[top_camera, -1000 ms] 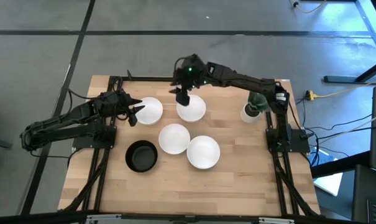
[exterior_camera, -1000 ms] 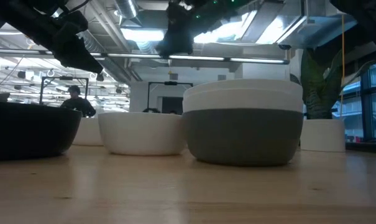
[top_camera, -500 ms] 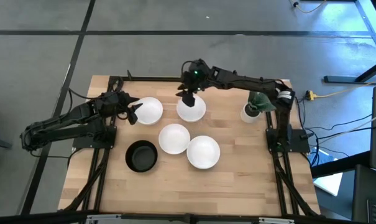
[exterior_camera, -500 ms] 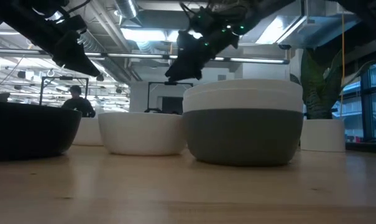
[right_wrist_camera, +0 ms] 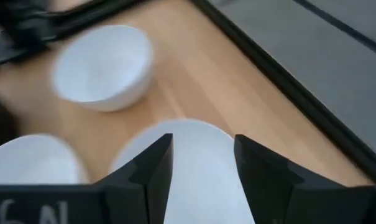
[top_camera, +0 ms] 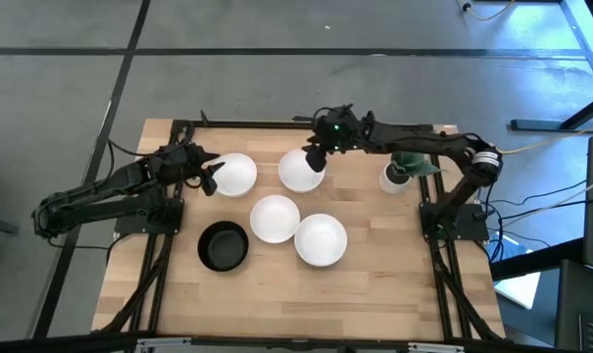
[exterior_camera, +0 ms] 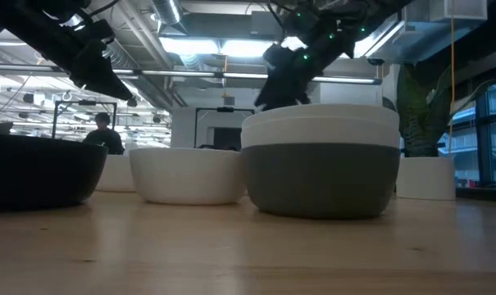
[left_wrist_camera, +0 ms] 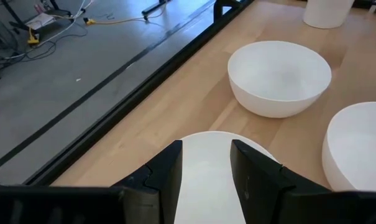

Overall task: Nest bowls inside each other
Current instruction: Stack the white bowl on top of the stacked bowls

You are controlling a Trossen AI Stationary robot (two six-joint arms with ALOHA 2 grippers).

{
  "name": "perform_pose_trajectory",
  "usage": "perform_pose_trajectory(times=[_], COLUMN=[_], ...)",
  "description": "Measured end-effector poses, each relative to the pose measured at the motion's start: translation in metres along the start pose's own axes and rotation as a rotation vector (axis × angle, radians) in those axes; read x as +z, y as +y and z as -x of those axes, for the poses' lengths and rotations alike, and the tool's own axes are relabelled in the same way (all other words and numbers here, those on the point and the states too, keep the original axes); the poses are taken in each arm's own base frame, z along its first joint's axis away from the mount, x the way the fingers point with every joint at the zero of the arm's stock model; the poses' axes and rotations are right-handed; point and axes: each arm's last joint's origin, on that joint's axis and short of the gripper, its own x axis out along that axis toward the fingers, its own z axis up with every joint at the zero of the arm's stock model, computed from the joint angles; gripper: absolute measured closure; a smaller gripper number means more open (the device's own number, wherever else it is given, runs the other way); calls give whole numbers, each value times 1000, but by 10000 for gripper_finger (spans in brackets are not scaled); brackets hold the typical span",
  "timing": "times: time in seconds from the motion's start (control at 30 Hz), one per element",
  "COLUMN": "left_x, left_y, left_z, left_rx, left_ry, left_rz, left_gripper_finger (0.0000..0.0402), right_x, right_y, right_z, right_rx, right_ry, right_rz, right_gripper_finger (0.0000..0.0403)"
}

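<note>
— Where did the bowls sit?
— A white bowl lay at upper centre of the desk, with the right gripper over its right rim, fingers parted and empty. Another white bowl lay left of it, the left gripper open at its left edge.
— And nearby?
— Two more white bowls and a black bowl lay below; a potted plant stood right.

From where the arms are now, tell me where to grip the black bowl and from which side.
Grip the black bowl by its rim, one finger inside and one outside the wall, coming straight down from above. It stands upright and open-mouthed, with smooth rounded sides that likely give no side hold. Its left rim looks best: bare table there, while a white bowl sits near its right. The left end effector is nearer.
</note>
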Motion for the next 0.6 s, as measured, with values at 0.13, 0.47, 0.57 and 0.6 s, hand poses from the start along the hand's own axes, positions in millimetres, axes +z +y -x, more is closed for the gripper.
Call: perform_pose_trajectory(times=[0.13,0.47,0.57,0.6], left_x=[0,0,1,1], left_y=[0,0,0,0], left_z=[0,0,0,0], left_rx=[0,-1,-1,-2], left_ry=[-2,-3,-8,-10], left_rz=[5,23,37,37], left_gripper_finger=[272,272,272,272], right_x=[-10,-26,-27,-28], right_y=[-5,-6,-2,-1], right_z=[-1,2,2,2], right_rx=[-105,-217,-215,-214], right_ry=[42,181,191,199], right_rz=[-187,-318,-320,-317], right_gripper_finger=[231,231,231,231])
